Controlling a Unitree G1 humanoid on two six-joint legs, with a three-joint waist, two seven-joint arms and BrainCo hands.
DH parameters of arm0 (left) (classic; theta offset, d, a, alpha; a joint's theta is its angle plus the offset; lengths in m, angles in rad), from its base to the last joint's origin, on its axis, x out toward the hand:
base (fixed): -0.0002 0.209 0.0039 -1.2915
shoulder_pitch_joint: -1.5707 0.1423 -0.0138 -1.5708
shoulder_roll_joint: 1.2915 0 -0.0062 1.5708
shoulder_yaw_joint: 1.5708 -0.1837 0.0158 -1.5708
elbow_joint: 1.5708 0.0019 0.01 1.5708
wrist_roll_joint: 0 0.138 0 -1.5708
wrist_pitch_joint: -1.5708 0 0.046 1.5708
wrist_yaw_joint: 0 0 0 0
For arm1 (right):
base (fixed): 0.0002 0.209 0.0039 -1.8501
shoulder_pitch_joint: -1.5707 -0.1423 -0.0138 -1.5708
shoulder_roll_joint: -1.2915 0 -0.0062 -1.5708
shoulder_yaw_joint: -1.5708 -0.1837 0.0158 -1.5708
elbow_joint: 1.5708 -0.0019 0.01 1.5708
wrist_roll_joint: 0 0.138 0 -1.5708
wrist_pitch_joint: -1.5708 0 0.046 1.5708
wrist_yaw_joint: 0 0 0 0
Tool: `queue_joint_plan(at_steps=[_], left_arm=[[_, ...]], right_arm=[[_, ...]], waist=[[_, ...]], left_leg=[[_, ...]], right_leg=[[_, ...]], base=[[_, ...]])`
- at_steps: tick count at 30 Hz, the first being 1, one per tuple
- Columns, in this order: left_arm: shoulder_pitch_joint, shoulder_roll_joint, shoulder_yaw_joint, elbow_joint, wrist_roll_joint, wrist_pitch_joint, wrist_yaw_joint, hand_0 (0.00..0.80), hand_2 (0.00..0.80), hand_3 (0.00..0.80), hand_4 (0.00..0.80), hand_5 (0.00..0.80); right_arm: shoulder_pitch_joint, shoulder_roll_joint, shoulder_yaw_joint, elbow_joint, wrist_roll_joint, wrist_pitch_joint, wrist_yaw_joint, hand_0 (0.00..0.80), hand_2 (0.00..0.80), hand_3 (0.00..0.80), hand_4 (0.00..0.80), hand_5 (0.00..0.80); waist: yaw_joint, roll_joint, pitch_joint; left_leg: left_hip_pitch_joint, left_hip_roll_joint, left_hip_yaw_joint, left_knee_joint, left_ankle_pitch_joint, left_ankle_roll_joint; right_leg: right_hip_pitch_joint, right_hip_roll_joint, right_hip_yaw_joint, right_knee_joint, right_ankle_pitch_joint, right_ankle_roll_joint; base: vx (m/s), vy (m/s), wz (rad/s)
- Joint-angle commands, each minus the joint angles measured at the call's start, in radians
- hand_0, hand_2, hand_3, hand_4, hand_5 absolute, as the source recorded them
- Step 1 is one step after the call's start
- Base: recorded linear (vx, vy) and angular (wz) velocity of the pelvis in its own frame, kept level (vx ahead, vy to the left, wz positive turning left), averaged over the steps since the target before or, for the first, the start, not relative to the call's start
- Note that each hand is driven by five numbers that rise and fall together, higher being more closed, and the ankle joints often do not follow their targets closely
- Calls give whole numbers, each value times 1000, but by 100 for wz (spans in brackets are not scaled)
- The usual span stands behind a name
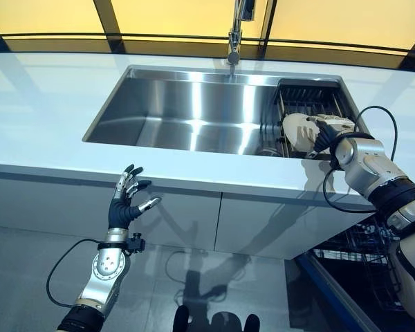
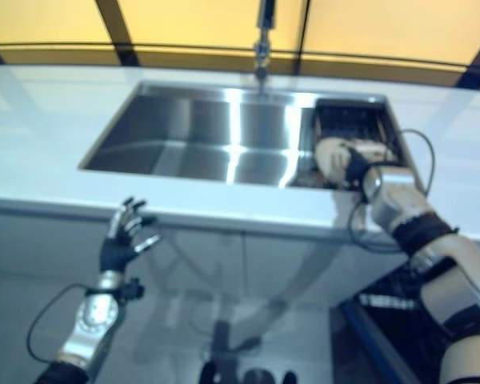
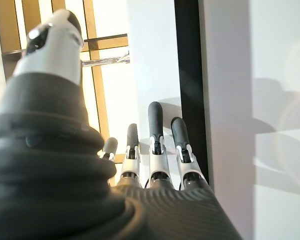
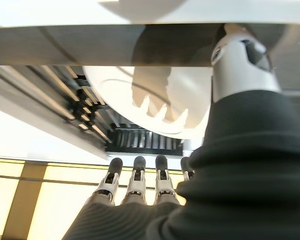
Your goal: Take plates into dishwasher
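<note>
Fingers of my right hand (image 4: 140, 192) are straight, beside the white plate (image 4: 140, 95) in the sink's dark rack (image 1: 311, 100), perhaps not touching it. My left hand (image 1: 126, 200) hangs released below the counter (image 1: 55, 117).

The sink (image 1: 194, 111) is brushed stainless steel, shiny with streaky reflections, same for the metal faucet (image 1: 234, 34). Just beside the right hand (image 1: 330, 135), a smooth glossy white plate (image 4: 140, 95) sits in a dark wire rack (image 1: 311, 100). Countertop (image 1: 48, 117) looks smooth, pale, slightly glossy.
</note>
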Motion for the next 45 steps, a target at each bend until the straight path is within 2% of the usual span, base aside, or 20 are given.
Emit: queue_joint_plan(at_steps=[1, 14, 25, 31, 45], left_arm=[[13, 17, -10, 2, -14, 16, -21, 0, 0, 0, 0, 0], [1, 2, -30, 5, -25, 13, -26, 0, 0, 0, 0, 0], [-16, -9, -51, 0, -37, 17, -20, 0, 0, 0, 0, 0], [-15, -9, -54, -11, -41, 21, -19, 0, 0, 0, 0, 0], [-16, -17, -59, -20, -44, 33, -17, 0, 0, 0, 0, 0]], right_arm=[[-125, -87, 75, 6, 23, -11, -68, 0, 0, 0, 0, 0], [-63, -32, 33, 35, 12, -45, -128, 0, 0, 0, 0, 0], [-22, 33, -1, 67, 13, -39, -201, 0, 0, 0, 0, 0], [-27, 38, -14, 81, 31, -41, -225, 0, 0, 0, 0, 0], [-5, 77, -15, 95, 8, -54, -189, 0, 0, 0, 0, 0]], waist=[[-20, -33, -5], [-18, 0, 13], [-14, 30, 37], [-11, 37, 44], [-3, 47, 56]], left_leg=[[-8, -18, 14, -4, -3, 27], [-25, -24, 14, 3, -1, 27], [-45, -38, 7, 3, 1, 31], [-51, -41, 4, 2, 2, 31], [-62, -43, 2, 4, 8, 31]], right_leg=[[9, -35, 28, 20, 3, 37], [-8, -45, 22, 26, 2, 34], [-34, -54, 18, 34, 4, 30], [-42, -57, 14, 37, 5, 30], [-57, -61, 8, 47, 5, 28]], base=[[0, 0, 0], [0, 0, 0], [0, 0, 0], [0, 0, 0], [0, 0, 0]])
